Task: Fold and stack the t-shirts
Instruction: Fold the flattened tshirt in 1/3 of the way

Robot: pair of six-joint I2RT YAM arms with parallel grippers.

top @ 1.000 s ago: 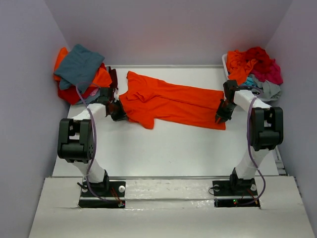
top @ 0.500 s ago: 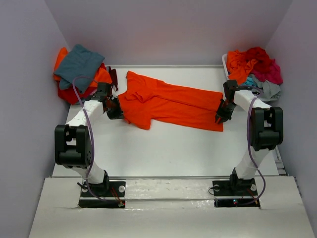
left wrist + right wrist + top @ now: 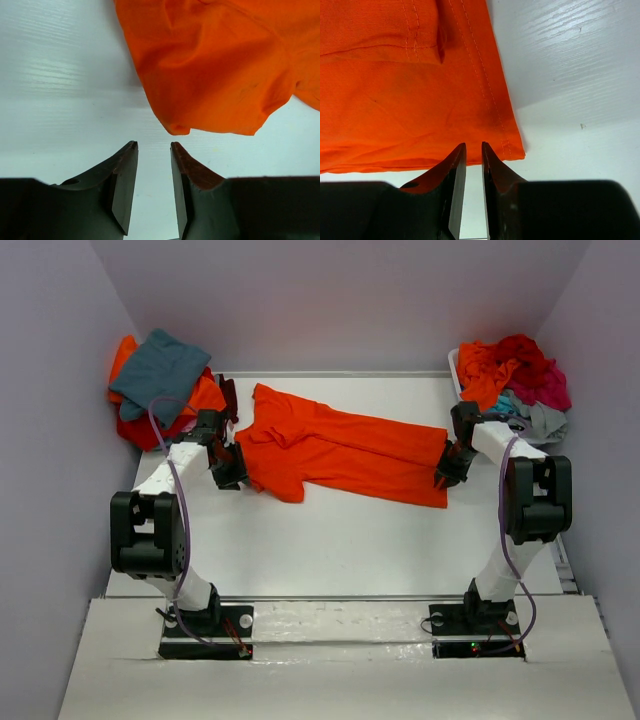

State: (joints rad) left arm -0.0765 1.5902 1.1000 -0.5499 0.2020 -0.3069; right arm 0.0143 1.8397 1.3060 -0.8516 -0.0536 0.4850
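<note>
My left gripper sits low over the white table. Its fingers are spread, bare table shows between them, and they hold nothing. The bright orange t-shirt is right ahead, with a rounded fold of its edge just beyond my tips, not touching them. The shirt lies long and narrow across the far half of the table, running from my left gripper over to my right one. There, my right gripper has its fingers nearly together with only a slim slit between them, tips at the stitched hem corner. Whether they nip the cloth, I cannot tell. Far left, a teal-grey t-shirt tops a stack of orange and red ones. Far right sits a loose heap of red, orange and magenta shirts.
</note>
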